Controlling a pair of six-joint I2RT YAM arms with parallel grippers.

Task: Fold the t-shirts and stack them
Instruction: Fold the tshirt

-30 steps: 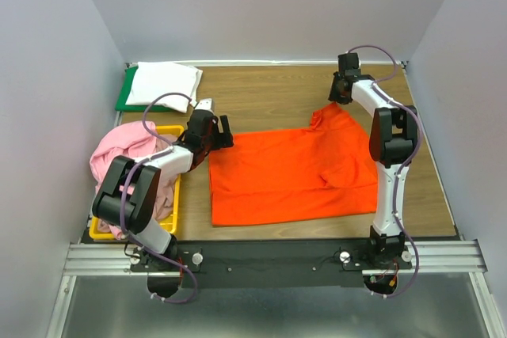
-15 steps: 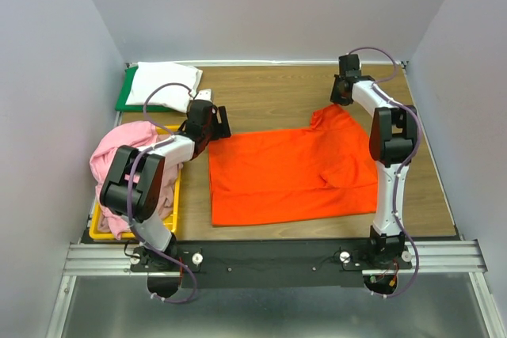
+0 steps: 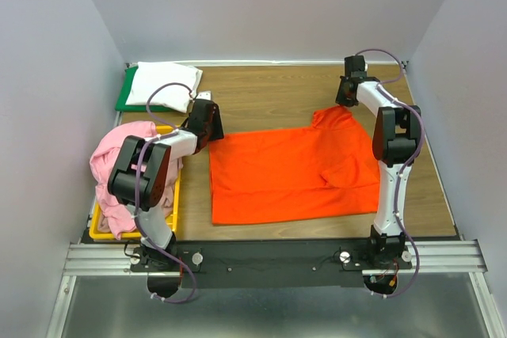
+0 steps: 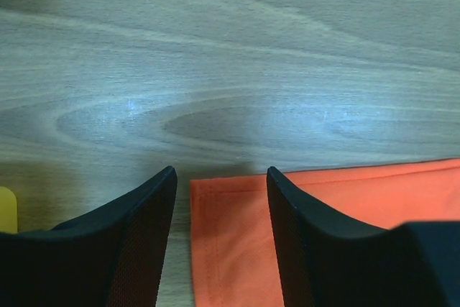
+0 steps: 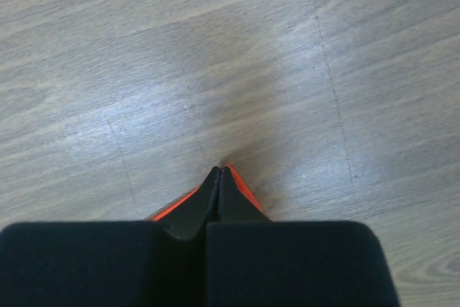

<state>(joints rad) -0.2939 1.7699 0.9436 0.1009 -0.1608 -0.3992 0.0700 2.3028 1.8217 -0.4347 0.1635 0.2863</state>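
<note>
Top external view: an orange shirt (image 3: 293,172) is seen spread nearly flat on the wooden table (image 3: 269,93), between the two arms, with a small fold raised near its right side. A white shirt (image 3: 165,85) is laid folded on a green shirt (image 3: 125,96) at the far left corner of the table. Pink cloth (image 3: 119,152) is heaped in a yellow bin (image 3: 176,195) at the left edge and spills over its rim; how many shirts are in that heap cannot be told. The left gripper (image 3: 212,126) is lowered at the far left corner of the orange shirt. In the left wrist view its fingers are held apart at a middling width, and the hemmed corner of the shirt is seen lying on the wood between them, not yet pinched. The right gripper (image 3: 344,100) is placed at the far right corner of the same shirt. In the right wrist view its fingers are pressed tight together, and a thin edge of orange cloth is seen caught at their tips, just above the bare wood.
</note>
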